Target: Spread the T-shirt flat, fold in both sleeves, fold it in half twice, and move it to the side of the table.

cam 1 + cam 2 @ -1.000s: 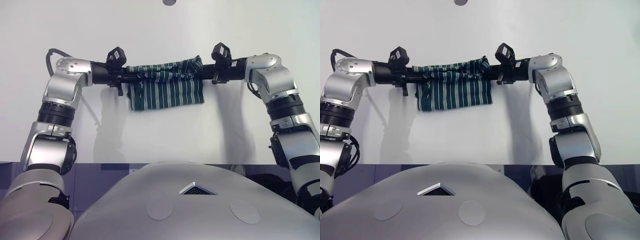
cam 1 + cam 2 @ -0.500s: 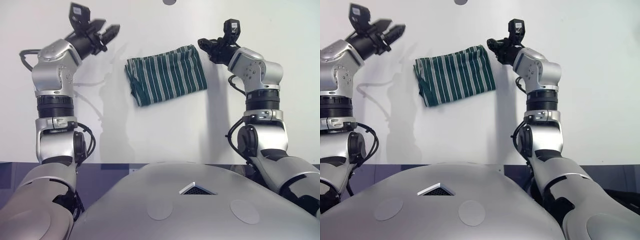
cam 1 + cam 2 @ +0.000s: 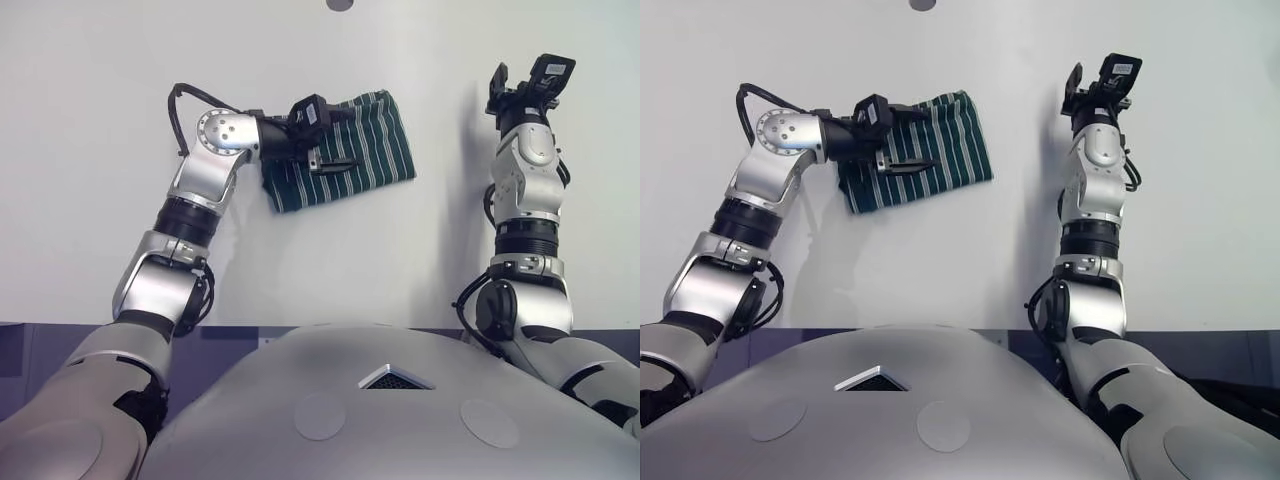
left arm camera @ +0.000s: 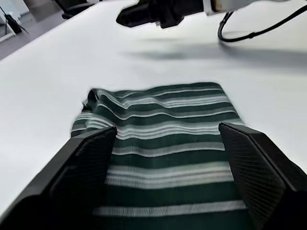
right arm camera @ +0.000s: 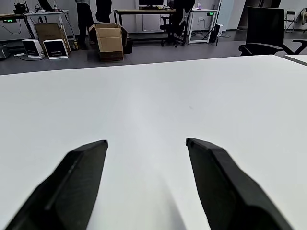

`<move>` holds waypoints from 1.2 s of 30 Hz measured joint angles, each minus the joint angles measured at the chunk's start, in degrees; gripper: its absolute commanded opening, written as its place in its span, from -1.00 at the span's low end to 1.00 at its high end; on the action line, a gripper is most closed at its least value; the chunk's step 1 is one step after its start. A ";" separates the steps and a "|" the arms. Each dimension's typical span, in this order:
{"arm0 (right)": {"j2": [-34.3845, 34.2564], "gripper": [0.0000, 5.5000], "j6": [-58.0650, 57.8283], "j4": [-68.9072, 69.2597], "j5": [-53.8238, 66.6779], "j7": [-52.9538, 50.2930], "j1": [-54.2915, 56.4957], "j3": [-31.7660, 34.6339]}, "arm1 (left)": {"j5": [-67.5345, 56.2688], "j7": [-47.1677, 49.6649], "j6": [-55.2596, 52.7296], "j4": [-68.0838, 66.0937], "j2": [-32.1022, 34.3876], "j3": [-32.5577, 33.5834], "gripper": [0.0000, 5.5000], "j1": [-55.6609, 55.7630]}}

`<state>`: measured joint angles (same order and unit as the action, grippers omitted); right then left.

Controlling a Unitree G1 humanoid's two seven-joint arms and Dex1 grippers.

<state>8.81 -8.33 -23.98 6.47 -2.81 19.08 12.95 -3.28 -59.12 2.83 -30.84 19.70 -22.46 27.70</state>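
Left gripper [image 3: 338, 140] back over folded T-shirt [image 3: 378, 140], 12 o'clock, spread, empty; right gripper [image 5: 146, 142] retreated, 1 o'clock, spread. I'd slide it aside next.

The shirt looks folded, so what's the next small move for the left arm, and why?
Probably lower the open left gripper and close its fingers on the folded T-shirt: it is over the shirt's left part, and moving it aside on the table is not yet done.

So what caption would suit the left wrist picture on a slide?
Left gripper, open, over the folded green-striped T-shirt on the white table.
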 measured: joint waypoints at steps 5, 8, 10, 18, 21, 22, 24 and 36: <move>-1.19 0.11 0.96 0.09 0.07 -0.30 -0.28 -0.42 | 5.06 12.06 4.33 -17.78 -1.52 -0.75 0.42 10.48; -1.22 0.11 1.68 0.06 0.07 -0.68 -0.27 -0.23 | 6.25 25.88 3.80 -28.00 -1.25 2.25 0.42 15.70; -1.49 0.11 2.32 0.00 0.05 -1.01 -0.25 -0.18 | 5.72 37.82 0.64 -35.57 0.18 7.46 0.42 18.73; -3.82 0.11 6.83 -2.71 -0.19 -3.03 1.50 -1.01 | -5.74 62.00 -7.93 -46.21 7.36 32.12 0.42 20.05; -4.74 0.11 14.90 -1.64 -2.15 -3.67 1.38 -2.23 | -4.89 62.53 -4.16 -45.48 7.27 33.28 0.42 22.54; -4.75 0.11 17.75 0.01 -2.72 -3.48 1.33 -3.01 | -4.57 62.67 -0.12 -42.52 7.20 33.31 0.42 23.32; -4.56 0.11 22.21 3.21 -4.77 -2.59 1.49 -5.17 | -5.07 61.37 10.09 -29.06 6.58 33.39 0.42 24.44; -4.83 0.11 28.83 4.66 -9.23 1.48 -5.79 -11.85 | -4.55 52.44 13.07 21.22 -15.29 12.89 0.42 -17.85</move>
<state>3.98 20.49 -19.33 -2.76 -1.33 13.29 1.10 -7.84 -6.68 15.90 -9.62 4.41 -9.57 9.85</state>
